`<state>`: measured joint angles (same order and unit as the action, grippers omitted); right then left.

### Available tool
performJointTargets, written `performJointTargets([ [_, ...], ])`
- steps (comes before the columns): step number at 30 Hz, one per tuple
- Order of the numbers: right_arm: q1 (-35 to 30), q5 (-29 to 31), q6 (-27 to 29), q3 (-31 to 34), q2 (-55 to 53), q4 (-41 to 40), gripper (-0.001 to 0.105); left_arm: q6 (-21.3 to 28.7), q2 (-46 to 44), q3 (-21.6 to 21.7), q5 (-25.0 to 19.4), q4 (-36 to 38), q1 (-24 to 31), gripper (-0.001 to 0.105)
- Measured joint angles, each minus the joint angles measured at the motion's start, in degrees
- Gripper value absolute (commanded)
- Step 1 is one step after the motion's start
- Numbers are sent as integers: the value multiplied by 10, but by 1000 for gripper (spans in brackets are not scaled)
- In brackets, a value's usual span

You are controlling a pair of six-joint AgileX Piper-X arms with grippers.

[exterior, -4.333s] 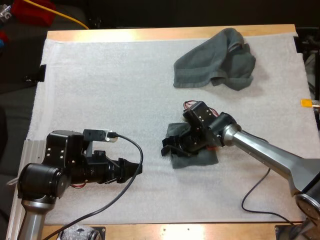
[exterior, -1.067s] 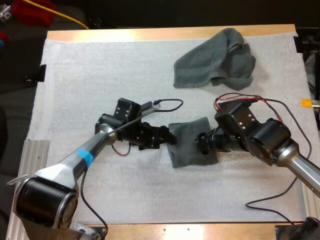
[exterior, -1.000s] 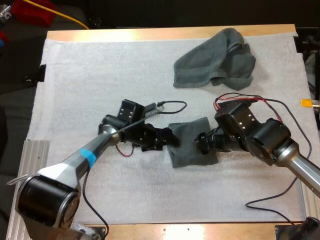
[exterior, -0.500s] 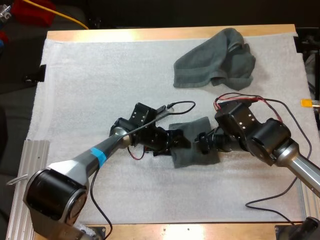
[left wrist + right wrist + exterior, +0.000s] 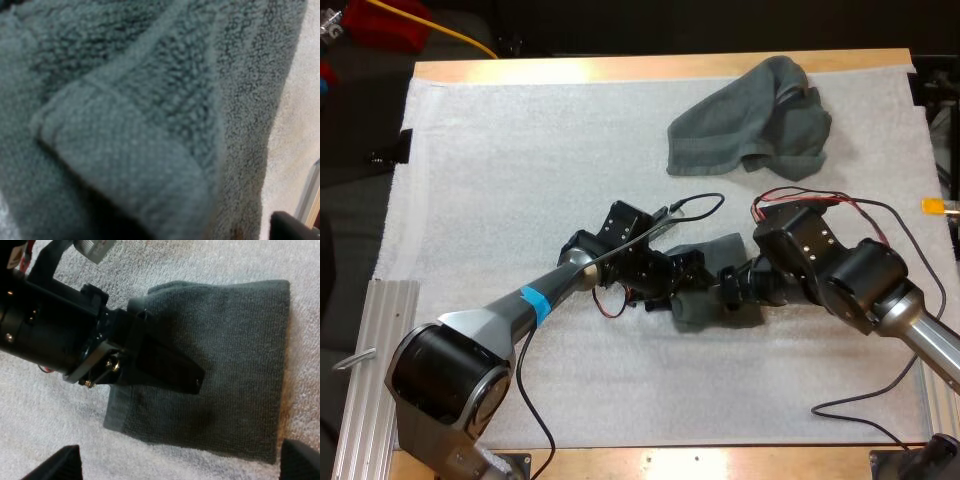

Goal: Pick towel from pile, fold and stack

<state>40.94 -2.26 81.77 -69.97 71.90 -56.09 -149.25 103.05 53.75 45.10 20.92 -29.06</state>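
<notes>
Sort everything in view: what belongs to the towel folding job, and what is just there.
Belongs to the job:
small folded towel in the middle of the mat
left gripper, at that towel's left edge
right gripper, fingers open, at its right edge
crumpled towel at the mat's far right

Just there:
white mat
wooden table

the far left of the mat lies bare, open to a pass. the left arm cuts slantwise from the near left corner to the middle. there the left gripper and right gripper crowd the folded towel from both sides. the right arm blocks the near right. a crumpled towel fills the far right; a bare strip runs between the two towels.
</notes>
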Motion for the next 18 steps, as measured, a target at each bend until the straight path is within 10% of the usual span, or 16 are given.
performJointTargets([
  [11,0,0,0,0,-2,-3,75,22,1,0,-13,17,0,4],
  [18,0,0,0,0,-2,-7,75,127,-21,0,-55,94,11,0],
])
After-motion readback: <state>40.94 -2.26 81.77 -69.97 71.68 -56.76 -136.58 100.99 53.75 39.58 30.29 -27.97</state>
